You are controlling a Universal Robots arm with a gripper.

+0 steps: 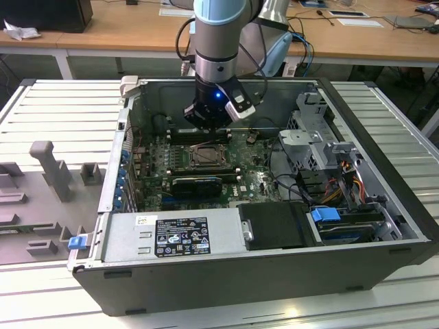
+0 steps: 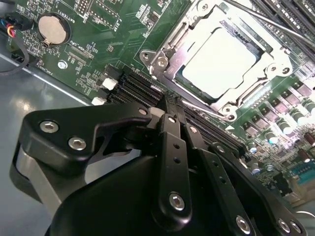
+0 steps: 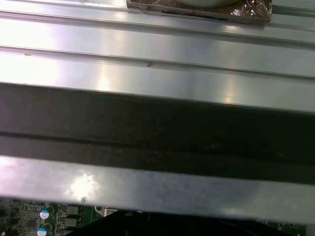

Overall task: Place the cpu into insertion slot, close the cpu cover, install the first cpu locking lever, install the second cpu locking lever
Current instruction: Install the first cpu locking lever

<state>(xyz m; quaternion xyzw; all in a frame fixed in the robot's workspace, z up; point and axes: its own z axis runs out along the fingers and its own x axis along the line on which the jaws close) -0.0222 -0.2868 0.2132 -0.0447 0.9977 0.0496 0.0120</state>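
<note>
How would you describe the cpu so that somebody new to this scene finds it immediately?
Start at the open computer case and find its green motherboard. On the board, a square metal cpu cover frames the cpu, a flat pale silvery square. Unlike the long black memory slots beside it, it is bright and square.

**Open computer case on a ribbed metal bench**

An open grey computer case [image 1: 384, 226] is laid on a ribbed metal table [image 1: 62, 103]. A green motherboard [image 1: 257, 179] is seen inside it, with a labelled power supply [image 1: 171, 236] near the front and a drive cage [image 1: 312, 130] with coloured cables towards the exterior view's right. A blue clip [image 1: 77, 241] is fixed at the case's front corner. Grey fixture blocks [image 1: 51, 168] are set on the table at the exterior view's left. A wooden desk [image 1: 130, 27] stands behind. In the second wrist view, a coin cell battery [image 2: 51, 28] is mounted on the board.
</note>
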